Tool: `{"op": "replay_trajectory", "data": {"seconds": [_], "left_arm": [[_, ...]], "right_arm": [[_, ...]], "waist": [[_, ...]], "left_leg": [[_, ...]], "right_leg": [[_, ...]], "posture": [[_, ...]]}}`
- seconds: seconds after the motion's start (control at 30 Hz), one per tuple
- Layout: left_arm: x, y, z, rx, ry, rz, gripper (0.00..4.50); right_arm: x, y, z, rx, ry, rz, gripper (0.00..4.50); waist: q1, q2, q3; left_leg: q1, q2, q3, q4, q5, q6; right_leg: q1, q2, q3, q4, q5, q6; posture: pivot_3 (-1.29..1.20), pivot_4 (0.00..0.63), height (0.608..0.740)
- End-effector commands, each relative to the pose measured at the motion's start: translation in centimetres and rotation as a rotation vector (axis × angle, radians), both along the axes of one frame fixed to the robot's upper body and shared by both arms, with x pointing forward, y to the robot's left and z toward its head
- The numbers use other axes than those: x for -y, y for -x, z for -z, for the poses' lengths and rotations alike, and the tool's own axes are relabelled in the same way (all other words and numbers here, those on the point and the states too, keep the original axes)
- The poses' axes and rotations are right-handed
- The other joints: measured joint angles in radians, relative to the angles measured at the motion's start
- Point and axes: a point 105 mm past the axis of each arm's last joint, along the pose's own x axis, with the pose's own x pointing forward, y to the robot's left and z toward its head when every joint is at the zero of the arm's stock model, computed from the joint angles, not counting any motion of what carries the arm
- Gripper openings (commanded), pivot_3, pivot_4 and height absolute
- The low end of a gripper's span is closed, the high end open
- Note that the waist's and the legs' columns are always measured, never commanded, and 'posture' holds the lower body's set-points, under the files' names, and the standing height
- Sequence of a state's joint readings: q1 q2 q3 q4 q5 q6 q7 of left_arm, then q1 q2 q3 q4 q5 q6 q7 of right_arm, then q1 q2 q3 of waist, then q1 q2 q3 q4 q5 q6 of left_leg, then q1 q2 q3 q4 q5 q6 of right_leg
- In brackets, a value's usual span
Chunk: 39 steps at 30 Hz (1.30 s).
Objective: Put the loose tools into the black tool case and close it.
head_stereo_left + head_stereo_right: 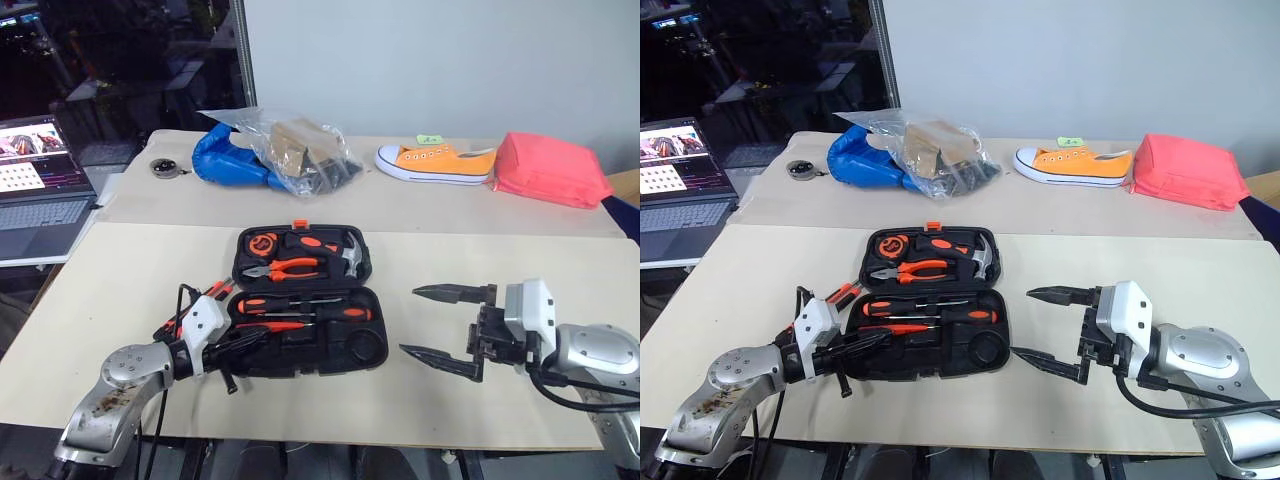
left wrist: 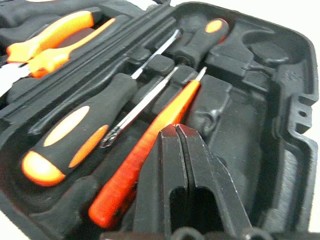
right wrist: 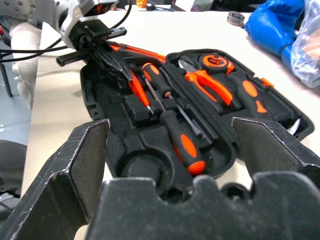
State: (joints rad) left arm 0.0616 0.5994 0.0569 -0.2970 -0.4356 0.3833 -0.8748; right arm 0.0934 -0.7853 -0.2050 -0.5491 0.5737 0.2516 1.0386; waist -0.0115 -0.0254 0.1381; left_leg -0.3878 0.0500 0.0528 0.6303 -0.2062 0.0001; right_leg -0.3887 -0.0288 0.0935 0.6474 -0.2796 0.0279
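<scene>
- Black ribbed plastic, rounded at the corners: the tool case (image 1: 370,345) lies open at the middle of the head view, both halves flat on the pale tabletop (image 1: 480,410), with a small orange latch (image 1: 300,224) on its far edge.
- The far half holds the orange-handled pliers (image 1: 290,268), the hammer (image 1: 350,255) and a round orange-and-black piece at its upper left that I cannot identify for certain.
- In the near half two black-and-orange screwdrivers (image 1: 300,305) lie side by side, pointing opposite ways, along their slots, and the small all-orange screwdriver (image 2: 145,160) sits slantwise just beside them; a round moulded pocket (image 1: 358,350) at the lower right of that half stands bare.
- My left gripper (image 2: 177,131), at the lower left of the head view, has its two black fingers pressed together with nothing between them; their tips sit over the near half, right against the all-orange screwdriver's shaft.
- My right gripper (image 1: 440,325), at the lower right of the head view, holds its fingers wide apart and holds nothing, off the case's right end and clear of it.
- Beyond the case, along the top of the frame: a blue boxing glove, a clear plastic bag (image 1: 300,150), an orange shoe (image 1: 435,163) and a red pouch (image 1: 550,170); a laptop (image 1: 40,190) sits at the far left.
</scene>
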Motion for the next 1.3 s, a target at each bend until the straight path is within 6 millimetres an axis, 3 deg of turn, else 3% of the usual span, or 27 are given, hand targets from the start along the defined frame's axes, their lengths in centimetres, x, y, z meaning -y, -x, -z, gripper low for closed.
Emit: {"op": "replay_trajectory", "data": {"seconds": [0.03,0.17,0.3,0.4,0.83,1.17,1.3], "left_arm": [[0.0,-0.4,0.5,-0.062,0.022,-0.032,0.06],[0.3,-0.5,1.3,-0.082,-0.04,-0.033,0.06],[2.1,0.8,-1.6,0.01,0.067,0.102,0.06],[2.0,1.5,-2.1,-0.006,0.069,0.15,0.06],[1.8,-0.8,-0.5,-0.048,-0.082,0.103,0.06],[2.4,-1.3,1.1,-0.087,-0.088,0.041,0.06],[2.1,-0.9,2.8,-0.117,-0.132,0.029,0.06]], "right_arm": [[-0.4,0.4,-0.9,0.039,-0.005,-0.025,4.5],[-0.4,0.4,-0.8,0.039,-0.003,-0.027,4.5],[-0.4,0.4,-0.8,0.04,-0.002,-0.028,4.5],[-0.4,0.4,-0.8,0.039,-0.001,-0.028,4.5],[-0.5,0.5,-0.7,0.036,-0.004,-0.025,4.5],[-0.5,0.6,-0.7,0.032,-0.003,-0.02,4.5],[-0.5,0.7,-0.6,0.028,-0.004,-0.024,4.5]], "waist": [[0.0,0.0,0.0],[0.0,0.001,-0.001],[0.0,0.001,-0.001],[-0.002,0.0,0.0],[-0.008,-0.001,0.001],[-0.006,-0.001,0.001],[-0.005,0.0,0.0]], "left_leg": [[0.0,0.0,0.0,0.0,0.0,0.0],[0.0,-0.001,0.0,0.0,0.0,0.0],[0.0,-0.001,0.0,0.001,0.0,0.0],[-0.002,0.0,0.0,0.0,0.0,0.0],[-0.002,0.0,0.0,-0.001,0.0,0.0],[0.0,0.0,0.0,-0.001,0.0,0.0],[0.0,0.0,0.0,-0.001,0.0,0.0]], "right_leg": [[0.0,0.0,0.0,0.0,0.0,0.0],[0.0,0.0,0.0,0.0,0.0,0.001],[0.0,0.0,0.0,0.0,0.0,0.001],[-0.001,0.0,0.001,-0.001,0.001,0.0],[-0.002,0.002,0.001,-0.001,0.0,0.0],[-0.001,0.001,0.001,-0.001,0.0,0.0],[-0.001,0.002,0.001,-0.001,0.0,0.0]], "posture": [[0.0,0.15,0.74],[0.0,0.15,0.74],[0.0,0.15,0.74],[0.0,0.15,0.74],[0.0,0.15,0.74],[0.0,0.15,0.74],[0.0,0.15,0.74]]}}
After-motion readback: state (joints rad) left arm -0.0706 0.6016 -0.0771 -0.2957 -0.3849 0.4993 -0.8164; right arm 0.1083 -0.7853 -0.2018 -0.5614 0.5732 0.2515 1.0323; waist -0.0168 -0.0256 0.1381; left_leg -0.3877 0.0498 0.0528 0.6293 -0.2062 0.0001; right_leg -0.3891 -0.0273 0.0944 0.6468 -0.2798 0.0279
